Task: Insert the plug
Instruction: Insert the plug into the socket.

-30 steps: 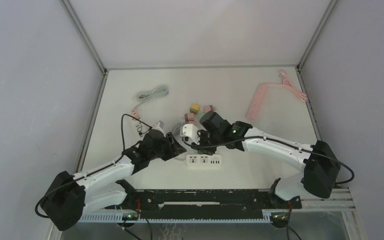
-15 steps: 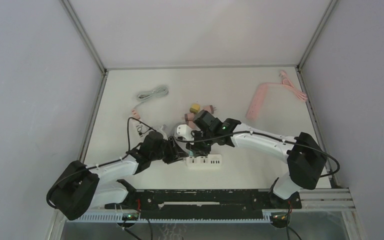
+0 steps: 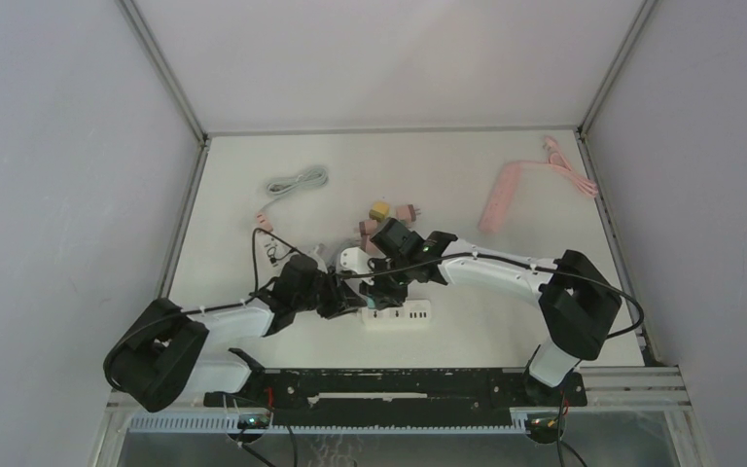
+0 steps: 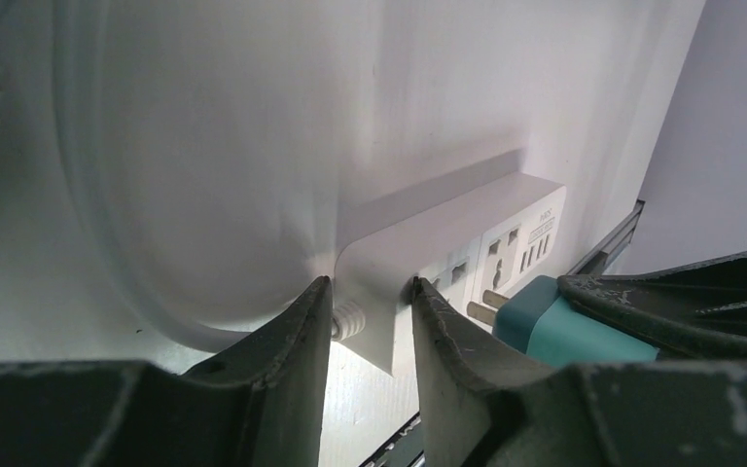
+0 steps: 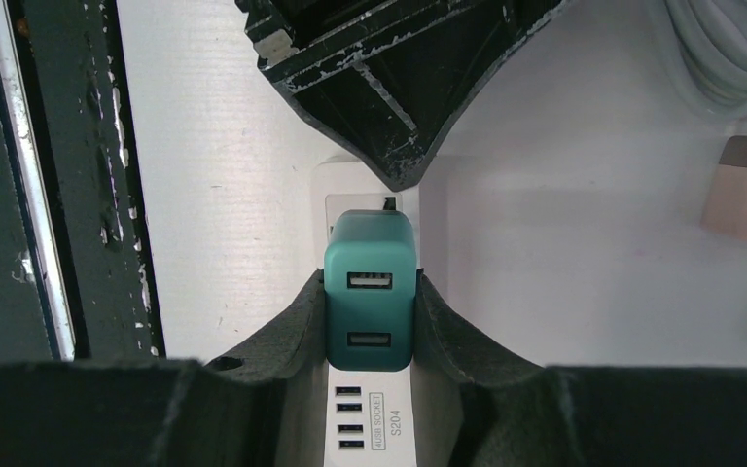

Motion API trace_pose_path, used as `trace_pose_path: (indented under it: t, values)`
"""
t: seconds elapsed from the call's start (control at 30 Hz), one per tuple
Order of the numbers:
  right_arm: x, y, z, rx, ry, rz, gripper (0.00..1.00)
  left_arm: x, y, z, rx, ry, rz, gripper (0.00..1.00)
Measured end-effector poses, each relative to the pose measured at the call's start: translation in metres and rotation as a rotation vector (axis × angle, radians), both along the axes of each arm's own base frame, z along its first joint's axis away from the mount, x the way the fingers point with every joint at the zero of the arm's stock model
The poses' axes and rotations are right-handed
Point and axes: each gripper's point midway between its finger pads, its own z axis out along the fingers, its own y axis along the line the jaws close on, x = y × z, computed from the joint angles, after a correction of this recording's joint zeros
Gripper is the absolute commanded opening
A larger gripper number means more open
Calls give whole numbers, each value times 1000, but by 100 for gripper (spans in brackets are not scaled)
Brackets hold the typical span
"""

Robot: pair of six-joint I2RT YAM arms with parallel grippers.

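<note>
The white table (image 3: 253, 195) carries a white power strip (image 3: 404, 314) near the middle of its near edge, with its long axis running left to right. The left gripper (image 4: 368, 321) straddles the strip's left end where the cord leaves; whether its fingers press it I cannot tell. The right gripper (image 5: 370, 292) is clamped on the teal plug (image 5: 370, 263) over the leftmost socket. The plug's longer side lies along the strip, and its bare prongs (image 4: 483, 307) point down at the strip's face
</note>
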Motion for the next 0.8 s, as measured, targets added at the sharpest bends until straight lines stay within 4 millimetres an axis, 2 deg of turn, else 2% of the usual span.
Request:
trace_pose_path:
  t: [0.8]
  values:
    - [7, 7, -21, -20, -16, 43, 0, 0, -6, 3, -37, -10, -26, 25]
